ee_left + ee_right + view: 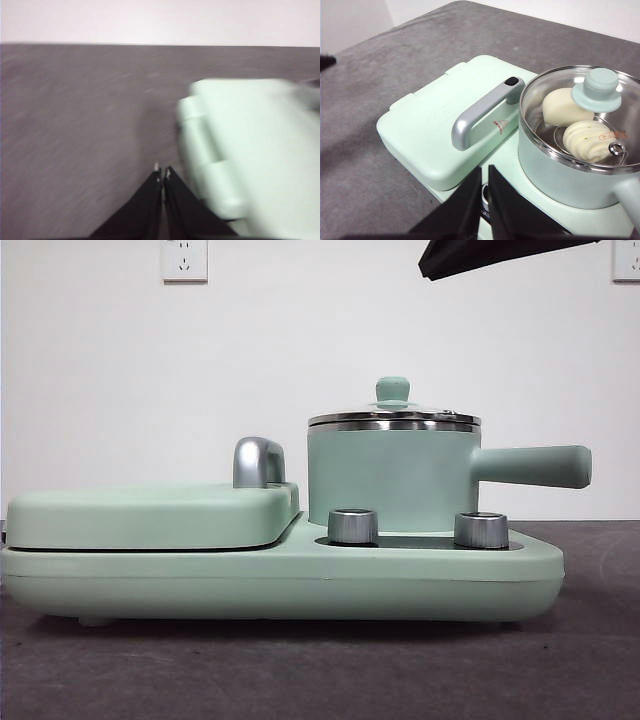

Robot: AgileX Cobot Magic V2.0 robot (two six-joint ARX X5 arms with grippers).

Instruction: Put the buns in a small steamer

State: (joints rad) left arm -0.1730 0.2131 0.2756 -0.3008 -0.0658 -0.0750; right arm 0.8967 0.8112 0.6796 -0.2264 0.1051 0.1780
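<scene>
The small steamer, a mint-green pot with a steel rim, stands on the right of the green appliance base, its glass lid on. Through the lid both buns show on the wire rack inside: the smooth bun and the ribbed bun. In the front view the steamer hides them. My right gripper is shut and empty, above the base's front beside the pot. My left gripper is shut and empty over the table, next to the hinge side of the flat cover.
The flat mint-green griddle cover with a silver handle lies closed left of the pot. Two silver knobs sit in front of the pot, whose side handle points right. A black arm tip shows at the top right.
</scene>
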